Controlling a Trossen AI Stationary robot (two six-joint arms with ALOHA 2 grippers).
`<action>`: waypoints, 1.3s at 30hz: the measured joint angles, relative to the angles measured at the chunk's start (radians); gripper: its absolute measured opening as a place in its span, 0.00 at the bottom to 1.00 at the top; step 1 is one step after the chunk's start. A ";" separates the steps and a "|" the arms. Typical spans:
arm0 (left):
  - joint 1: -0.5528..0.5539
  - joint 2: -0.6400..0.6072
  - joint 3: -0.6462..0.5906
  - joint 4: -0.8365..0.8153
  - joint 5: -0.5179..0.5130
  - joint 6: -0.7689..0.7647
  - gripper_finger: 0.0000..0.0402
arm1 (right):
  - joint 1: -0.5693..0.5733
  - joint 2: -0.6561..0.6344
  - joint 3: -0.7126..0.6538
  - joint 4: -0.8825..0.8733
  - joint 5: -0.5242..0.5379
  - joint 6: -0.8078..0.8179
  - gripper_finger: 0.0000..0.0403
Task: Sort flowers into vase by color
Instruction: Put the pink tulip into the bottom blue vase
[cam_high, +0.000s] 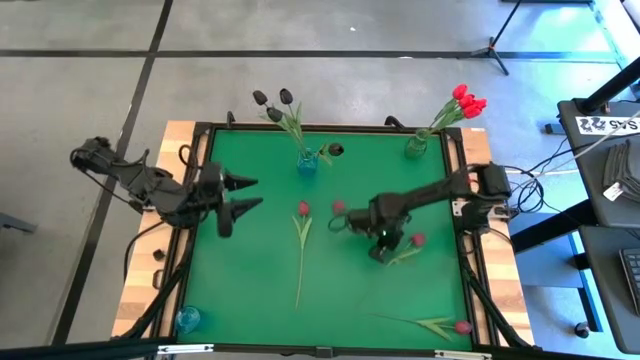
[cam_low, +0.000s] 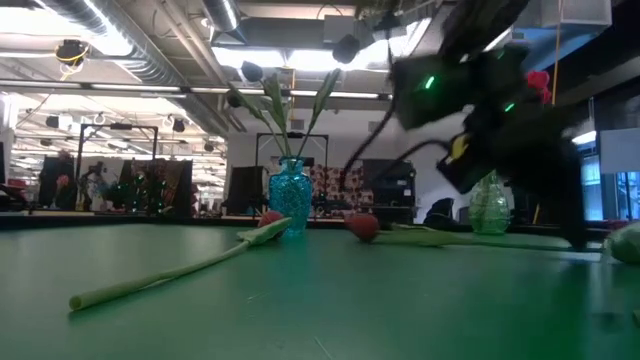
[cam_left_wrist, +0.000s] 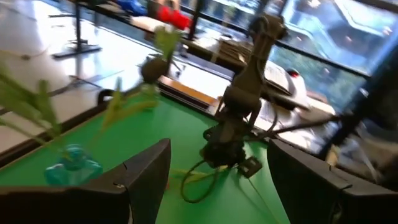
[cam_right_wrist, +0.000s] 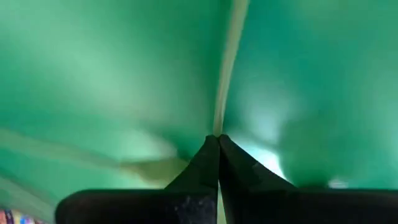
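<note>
Nearest the bench's front edge lies one red tulip, with a small blue vase at the front left corner. Mid-bench, the right pincer is pressed together, pinching a tulip stem low over the green surface. Left of it, the left pincer hovers spread wide. Farther back, black tulips stand in a blue vase and red tulips in a green vase.

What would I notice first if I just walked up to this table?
Probably the bright green table with two vases along its far edge: a blue vase of black tulips and a green vase of red tulips. Near the middle, the right gripper has shut its jaws on a flower stem.
</note>
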 joint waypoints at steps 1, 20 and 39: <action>-0.012 0.006 0.000 0.000 0.007 0.010 0.65 | 0.031 -0.009 0.001 0.014 -0.010 0.009 0.00; -0.253 0.375 0.000 0.027 -0.028 -0.608 0.65 | 0.200 -0.043 0.135 0.316 0.314 -0.064 0.00; -0.206 0.747 0.000 -0.232 0.084 -1.310 0.65 | 0.290 -0.112 0.135 0.382 0.399 0.139 0.60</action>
